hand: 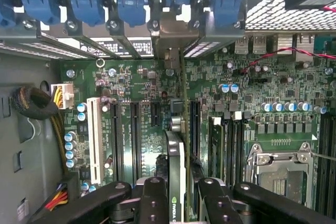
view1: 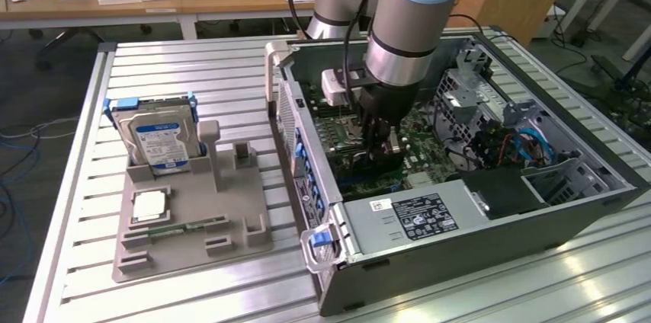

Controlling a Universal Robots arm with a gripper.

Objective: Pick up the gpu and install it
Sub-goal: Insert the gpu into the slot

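My gripper (view1: 382, 139) reaches down into the open computer case (view1: 489, 239), over the green motherboard (view1: 341, 129). In the wrist view the gpu (hand: 176, 156) stands edge-on between my black fingers (hand: 152, 203), a thin dark card with a small green logo. The gripper (hand: 177, 195) is shut on it. The card runs between the long black slots (hand: 134, 135) of the motherboard (hand: 142, 77). Its silver bracket end (hand: 170, 35) reaches the case's rear wall under the blue clips (hand: 131, 6). I cannot tell whether the card's edge sits in a slot.
A white slot (hand: 95, 140), a bundle of cables (hand: 37, 103) and the CPU socket (hand: 278, 174) flank the card. The power supply (view1: 428, 212) fills the case's near end. Beside the case, a grey holder (view1: 183, 243) carries a hard drive (view1: 158, 136), a chip (view1: 149, 206) and a memory stick (view1: 188, 225).
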